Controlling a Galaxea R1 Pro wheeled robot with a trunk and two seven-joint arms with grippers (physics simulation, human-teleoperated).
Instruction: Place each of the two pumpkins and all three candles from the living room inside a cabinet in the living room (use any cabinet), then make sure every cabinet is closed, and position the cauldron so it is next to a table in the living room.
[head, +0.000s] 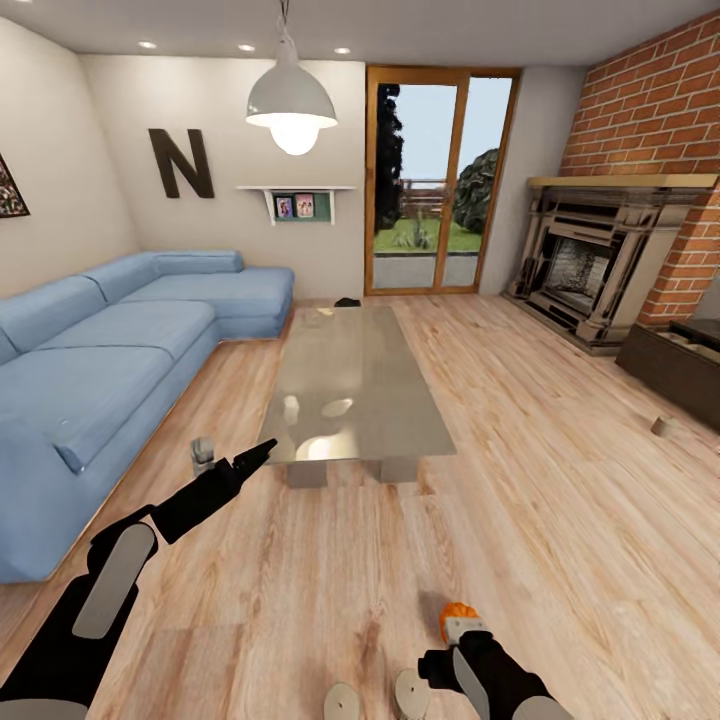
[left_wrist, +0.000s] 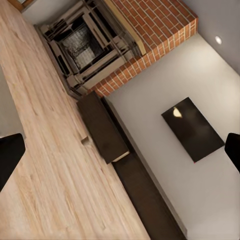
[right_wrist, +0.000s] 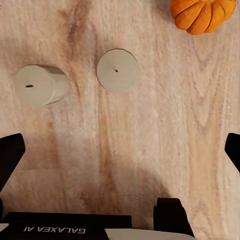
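Observation:
One orange pumpkin (right_wrist: 202, 14) lies on the wood floor, with two pale candles beside it: both standing upright (right_wrist: 117, 70). My right gripper (right_wrist: 120, 155) hangs open above the floor near them, holding nothing. In the head view the pumpkin (head: 460, 612) sits just behind my right arm. A third candle (head: 660, 425) stands on the floor in front of the dark-brown cabinet (head: 675, 365) at the right. My left gripper (head: 258, 455) is open and empty, held out near the near corner of the glass table (head: 350, 385). A small black shape (head: 347, 301), apparently the cauldron, sits beyond the table's far end.
A blue corner sofa (head: 110, 350) fills the left side. The brick fireplace (head: 600, 265) stands at the back right, beside glass doors (head: 435, 180). A pendant lamp (head: 291, 100) hangs over the table. Open wood floor lies between table and cabinet.

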